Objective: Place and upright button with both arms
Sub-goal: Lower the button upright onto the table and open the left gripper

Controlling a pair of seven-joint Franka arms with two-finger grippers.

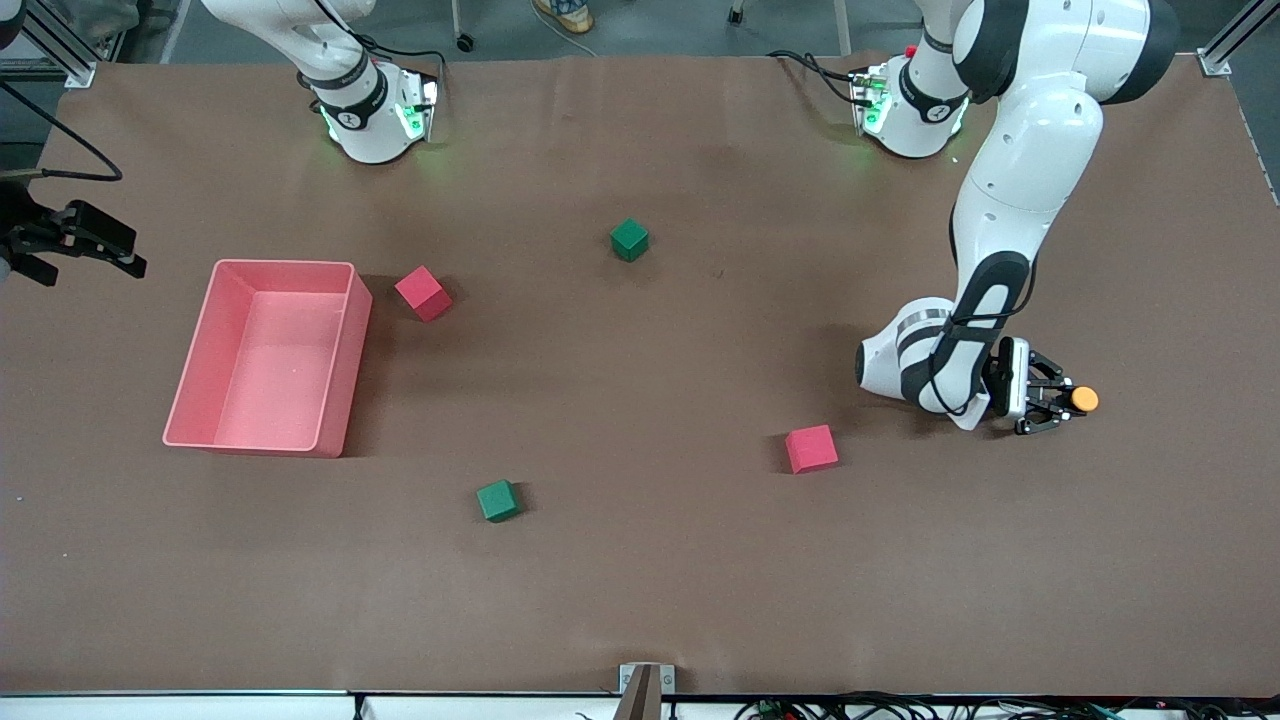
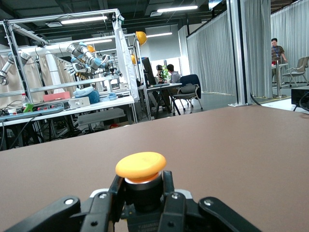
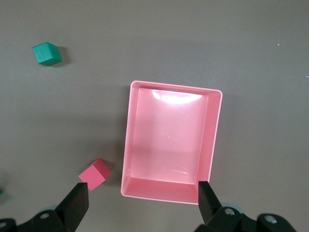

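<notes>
The button (image 1: 1083, 399) has a round orange cap on a dark body. My left gripper (image 1: 1062, 400) is shut on it, lying sideways just above the table toward the left arm's end, with the cap pointing away from the wrist. In the left wrist view the button (image 2: 140, 165) sits between the two black fingers (image 2: 114, 193), which press on its dark body; the left gripper (image 2: 141, 186) is shut on it. My right gripper (image 1: 88, 262) is open and empty, raised at the right arm's end. In the right wrist view the right gripper (image 3: 142, 185) hangs over the pink bin.
A pink bin (image 1: 283, 264) stands empty toward the right arm's end and shows from above (image 3: 128, 145). A red cube (image 1: 423, 293) lies beside it (image 3: 94, 174). Another red cube (image 1: 811, 448) lies near the left gripper. Two green cubes (image 1: 629, 239) (image 1: 498, 500) lie mid-table; the right wrist view shows one (image 3: 47, 53).
</notes>
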